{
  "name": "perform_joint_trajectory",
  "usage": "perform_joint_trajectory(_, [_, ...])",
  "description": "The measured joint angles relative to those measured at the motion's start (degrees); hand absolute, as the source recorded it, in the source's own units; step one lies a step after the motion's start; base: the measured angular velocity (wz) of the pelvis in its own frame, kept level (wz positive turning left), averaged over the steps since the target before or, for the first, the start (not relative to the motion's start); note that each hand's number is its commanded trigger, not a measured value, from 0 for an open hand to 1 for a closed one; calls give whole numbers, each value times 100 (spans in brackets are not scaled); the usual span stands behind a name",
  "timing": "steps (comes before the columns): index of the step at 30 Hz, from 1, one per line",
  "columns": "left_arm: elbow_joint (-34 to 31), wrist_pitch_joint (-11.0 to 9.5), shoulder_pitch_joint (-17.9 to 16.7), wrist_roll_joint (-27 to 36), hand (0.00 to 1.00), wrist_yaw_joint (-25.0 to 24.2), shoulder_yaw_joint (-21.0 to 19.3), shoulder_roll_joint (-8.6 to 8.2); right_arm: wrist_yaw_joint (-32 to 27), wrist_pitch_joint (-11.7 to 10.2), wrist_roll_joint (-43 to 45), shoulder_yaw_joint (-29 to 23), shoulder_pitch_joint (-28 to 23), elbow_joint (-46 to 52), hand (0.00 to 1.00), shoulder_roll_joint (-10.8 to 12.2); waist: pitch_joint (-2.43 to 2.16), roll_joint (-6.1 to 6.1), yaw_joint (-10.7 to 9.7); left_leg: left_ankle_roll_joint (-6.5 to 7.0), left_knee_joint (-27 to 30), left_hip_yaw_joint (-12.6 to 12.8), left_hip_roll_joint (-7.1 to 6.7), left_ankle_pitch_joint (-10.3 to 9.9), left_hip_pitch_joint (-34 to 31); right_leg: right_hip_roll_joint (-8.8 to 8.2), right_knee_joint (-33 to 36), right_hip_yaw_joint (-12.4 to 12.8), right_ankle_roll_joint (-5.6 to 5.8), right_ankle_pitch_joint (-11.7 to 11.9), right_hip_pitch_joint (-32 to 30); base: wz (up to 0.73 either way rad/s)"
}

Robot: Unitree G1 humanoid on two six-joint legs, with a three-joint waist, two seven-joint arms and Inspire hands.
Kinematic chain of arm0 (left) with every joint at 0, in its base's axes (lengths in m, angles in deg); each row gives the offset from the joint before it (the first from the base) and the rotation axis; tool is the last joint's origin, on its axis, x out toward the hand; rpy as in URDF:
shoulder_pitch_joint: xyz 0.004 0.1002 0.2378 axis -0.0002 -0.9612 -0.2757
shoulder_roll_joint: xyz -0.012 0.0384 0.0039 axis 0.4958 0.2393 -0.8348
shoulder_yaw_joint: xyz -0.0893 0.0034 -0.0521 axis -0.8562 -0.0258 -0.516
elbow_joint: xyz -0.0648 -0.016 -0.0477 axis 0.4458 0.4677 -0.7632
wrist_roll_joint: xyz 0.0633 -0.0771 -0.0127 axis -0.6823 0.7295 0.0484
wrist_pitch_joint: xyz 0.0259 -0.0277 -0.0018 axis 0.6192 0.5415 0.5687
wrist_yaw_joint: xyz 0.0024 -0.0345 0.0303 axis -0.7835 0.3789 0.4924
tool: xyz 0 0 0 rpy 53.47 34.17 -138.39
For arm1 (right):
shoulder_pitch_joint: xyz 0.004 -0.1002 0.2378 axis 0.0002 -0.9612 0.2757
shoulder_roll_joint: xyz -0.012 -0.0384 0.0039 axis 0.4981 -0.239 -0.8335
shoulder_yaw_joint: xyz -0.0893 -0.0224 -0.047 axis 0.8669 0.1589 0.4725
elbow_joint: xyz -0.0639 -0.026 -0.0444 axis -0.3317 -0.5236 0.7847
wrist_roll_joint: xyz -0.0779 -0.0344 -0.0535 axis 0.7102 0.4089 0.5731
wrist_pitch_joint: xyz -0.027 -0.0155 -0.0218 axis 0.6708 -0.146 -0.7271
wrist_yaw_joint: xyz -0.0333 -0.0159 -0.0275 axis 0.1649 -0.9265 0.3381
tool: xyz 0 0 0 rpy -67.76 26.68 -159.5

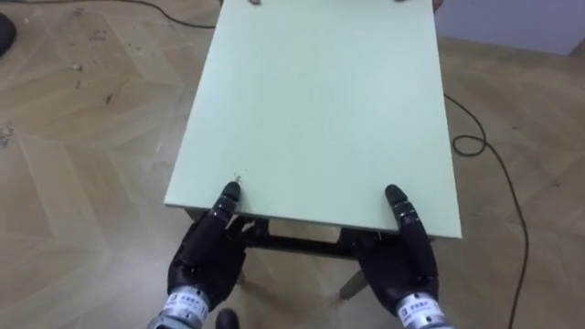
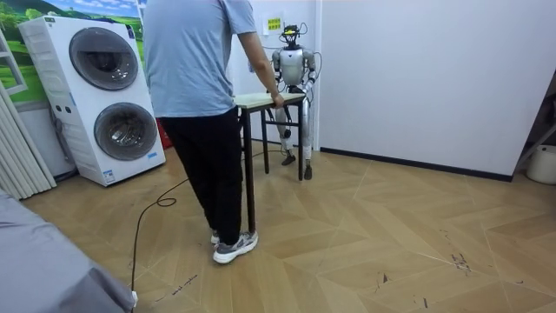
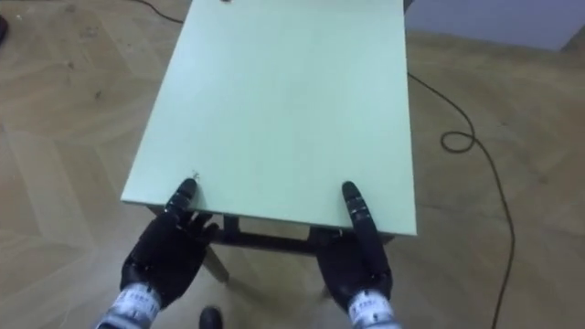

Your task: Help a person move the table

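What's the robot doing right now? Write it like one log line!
left hand: grips table near edge, thumb on top | right hand: same | person: holds far end

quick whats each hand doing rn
left hand: closed on the table near edge, thumb on top
right hand: closed on the same edge, thumb on top
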Motion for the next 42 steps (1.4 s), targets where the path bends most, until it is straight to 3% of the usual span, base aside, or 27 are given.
perform_joint_trajectory(1, [-4,-4,-47,28,100,0,-9,-30,-2,-2,0,27,7,1,100,-37,0,63,17,26,468,-53,-20,-281,-12,0,-11,-106,-22,20,29,-50])
perform_joint_trajectory(2, [-3,-3,-97,55,100,0,0,-63,-2,-24,1,64,10,2,100,-75,-1,223,1,12,1308,-177,-25,-746,-6,50,-6,-352,-60,43,79,-10])
perform_joint_trajectory(3, [-3,-2,-110,53,100,-1,10,-72,-2,-41,0,66,10,5,100,-92,3,320,-79,20,1926,-303,-29,-1030,37,111,23,-520,-102,32,75,8])
perform_joint_trajectory(5, [-5,-2,-105,46,100,-9,16,-75,-1,-63,0,66,11,6,100,-67,3,387,-262,34,2367,-328,-8,-1276,302,184,74,-743,-140,46,85,47])
perform_joint_trajectory(7, [-5,-1,-99,32,100,1,48,-102,-2,-88,0,58,10,6,100,-81,29,432,-376,-47,2356,-308,86,-1489,765,184,286,-891,-181,18,23,36])
perform_joint_trajectory(8, [-5,-1,-92,21,100,27,48,-131,-7,-100,4,58,17,6,100,-81,36,443,-376,-101,2256,-325,102,-1597,975,171,437,-898,-195,3,-72,0])
perform_joint_trajectory(10, [-4,1,-74,-10,100,92,76,-167,-54,-146,17,95,12,5,100,-103,46,409,-348,-154,1587,-367,-120,-1680,1152,148,739,-709,-272,46,-275,12])
perform_joint_trajectory(11, [-7,-2,-56,-7,100,110,98,-136,-55,-229,24,159,-19,27,100,-117,13,395,-411,-185,811,-662,-390,-1662,1374,344,549,-191,-512,184,-485,55])
perform_joint_trajectory(12, [-92,-11,-13,0,100,106,88,-57,-49,-328,-3,224,-36,113,100,-88,-108,197,-556,-373,170,-925,-641,-1606,1462,571,-51,170,-612,535,-724,47])
perform_joint_trajectory(13, [-101,-23,23,-1,100,81,65,-99,-52,-347,-2,224,-16,208,100,-135,-91,220,-499,-360,356,-904,-628,-1685,1442,545,-107,20,-544,537,-741,-12])
perform_joint_trajectory(14, [-93,-42,23,-9,100,72,-22,-282,-89,-368,0,240,155,227,100,-227,-13,537,-410,-342,829,-892,-418,-1884,1591,683,-68,-216,-627,653,-756,-24])
perform_joint_trajectory(15, [-42,-27,43,-1,100,75,16,-305,-113,-383,30,238,214,167,100,-256,12,688,-518,-309,742,-917,-337,-1962,1775,701,18,-364,-629,652,-782,-4])
perform_joint_trajectory(16, [-16,-24,70,0,100,76,39,-304,-113,-393,25,223,202,158,100,-257,14,684,-535,-269,509,-893,-339,-1988,1894,647,123,-408,-629,652,-848,49])
perform_joint_trajectory(17, [-13,-21,149,1,100,115,67,-285,-113,-383,-7,174,196,171,100,-257,54,598,-620,-248,-41,-790,-416,-2006,2111,499,447,-457,-631,653,-1033,48])
perform_joint_trajectory(19, [-13,-43,324,111,100,249,198,-196,-139,-349,-21,87,200,202,100,-245,49,496,-666,-123,-509,-639,-519,-2071,2182,329,665,-498,-633,655,-1281,33])
perform_joint_trajectory(20, [25,-66,457,113,100,313,266,-173,-145,-316,-21,-28,230,206,100,-200,50,455,-664,42,-558,-599,-556,-2162,2068,228,691,-541,-610,670,-1416,12])
perform_joint_trajectory(21, [119,-73,561,97,100,314,271,-152,-164,-274,-12,-119,232,198,100,-169,54,411,-640,169,-517,-620,-681,-2125,1935,118,680,-530,-540,774,-1514,8])
perform_joint_trajectory(25, [202,-106,518,102,100,314,293,-121,-174,-225,8,-136,117,169,100,-103,51,352,-656,382,-549,-592,-933,-1921,1826,-30,329,-441,-430,1213,-1480,-1])
perform_joint_trajectory(28, [409,-125,505,90,100,279,298,-124,-175,-143,7,-153,17,74,100,-77,33,297,-689,540,-587,-550,-1084,-1787,1820,-122,173,-175,-272,1549,-1438,2])
perform_joint_trajectory(30, [467,-119,450,57,100,281,301,-116,-179,-31,3,-180,-17,-18,100,-72,17,231,-775,664,-589,-548,-1214,-1678,1790,-206,125,198,-80,1777,-1434,11])
perform_joint_trajectory(31, [467,-119,439,57,100,281,302,-121,-180,-6,9,-197,-17,-29,100,-68,17,230,-801,698,-596,-549,-1234,-1640,1775,-221,77,266,-12,1851,-1423,14])
perform_joint_trajectory(32, [467,-118,421,54,100,282,311,-130,-183,11,27,-210,-23,-46,100,-61,16,229,-818,757,-596,-555,-1261,-1585,1740,-253,47,427,135,1962,-1416,24])
perform_joint_trajectory(34, [467,-83,396,54,100,302,368,-113,-183,0,48,-241,-97,-69,100,-54,16,229,-909,802,-612,-506,-1271,-1534,1765,-381,426,599,380,1712,-1356,38])
perform_joint_trajectory(36, [467,-24,372,53,100,301,376,-111,-183,-28,47,-240,-177,-65,100,-35,2,206,-1019,793,-768,-327,-1275,-1436,1834,-543,882,873,528,1105,-1077,39])
perform_joint_trajectory(40, [450,-23,345,44,100,298,347,-128,-184,-144,48,-142,-170,-72,100,-23,-13,157,-907,720,-995,-265,-1317,-1323,1938,-381,226,1054,569,985,-693,-13])
perform_joint_trajectory(42, [435,-24,303,40,100,298,330,-63,-186,-203,45,-67,-163,-119,100,-21,-11,147,-868,633,-1166,-264,-1249,-1258,2041,-248,-56,1060,481,1073,-542,-11])
